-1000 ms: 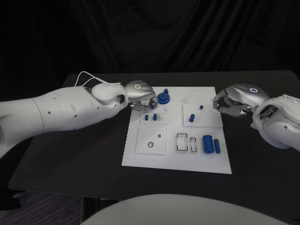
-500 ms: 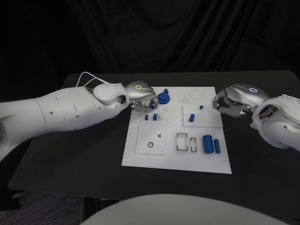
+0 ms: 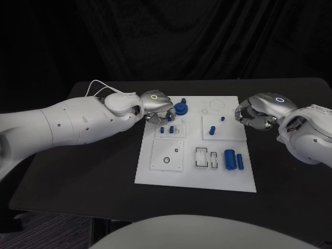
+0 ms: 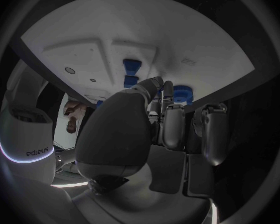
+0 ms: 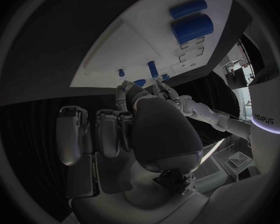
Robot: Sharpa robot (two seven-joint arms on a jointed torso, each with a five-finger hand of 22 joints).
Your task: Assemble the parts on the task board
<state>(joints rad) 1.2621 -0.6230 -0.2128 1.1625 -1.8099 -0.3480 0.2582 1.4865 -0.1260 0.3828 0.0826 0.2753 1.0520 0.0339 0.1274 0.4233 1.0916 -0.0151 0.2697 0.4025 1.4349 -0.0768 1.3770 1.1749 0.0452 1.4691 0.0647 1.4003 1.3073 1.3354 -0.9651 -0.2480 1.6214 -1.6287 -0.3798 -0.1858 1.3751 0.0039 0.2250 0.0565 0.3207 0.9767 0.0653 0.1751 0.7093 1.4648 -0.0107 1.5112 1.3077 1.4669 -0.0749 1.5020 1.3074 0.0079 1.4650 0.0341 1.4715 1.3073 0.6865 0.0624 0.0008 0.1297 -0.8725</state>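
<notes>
Left hand (image 3: 157, 106): fingers curled over board's (image 3: 155, 176) far-left corner beside blue knob (image 3: 181, 108), closed on a small blue part. Right hand (image 3: 257, 113): curled, empty, waiting off board's right edge.

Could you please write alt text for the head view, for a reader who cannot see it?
Two white robot arms reach over a black table toward a white task board. The left hand is at the board's far left corner beside a blue part; the right hand hangs at its right edge. Two blue cylinders lie nearer.
</notes>
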